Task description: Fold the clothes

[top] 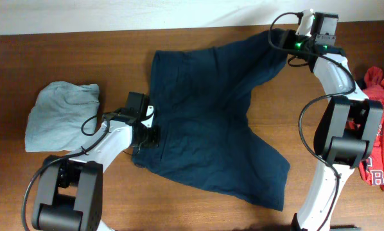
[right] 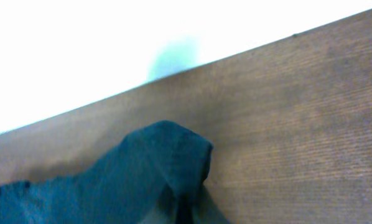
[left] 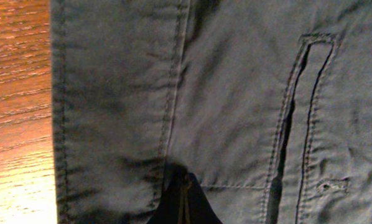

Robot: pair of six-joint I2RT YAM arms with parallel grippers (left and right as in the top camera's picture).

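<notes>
Shorts (top: 205, 109) lie spread mid-frame on table (top: 63, 58). Left gripper (top: 145, 137) jaws clamped on their centre-left edge; right gripper (top: 280, 38) pinches leg end, upper right. Grey-green garment (top: 57, 115) far left, red garment (top: 381, 147) right edge.

On my screen the navy shorts (top: 205, 122) look like a matt, tightly woven cloth, smooth between raised lines of topstitching along the seams and the pocket slit. The grey-green garment (top: 60, 112) looks like a softer, duller cloth, and the red garment (top: 381, 154) is cloth with flat white printed lettering. Under them I see a worktop (top: 70, 58) of brown wood with a fine straight grain and a light satin sheen, and the arms (top: 336, 74) have glossy white plastic shells and matt black housings.
</notes>
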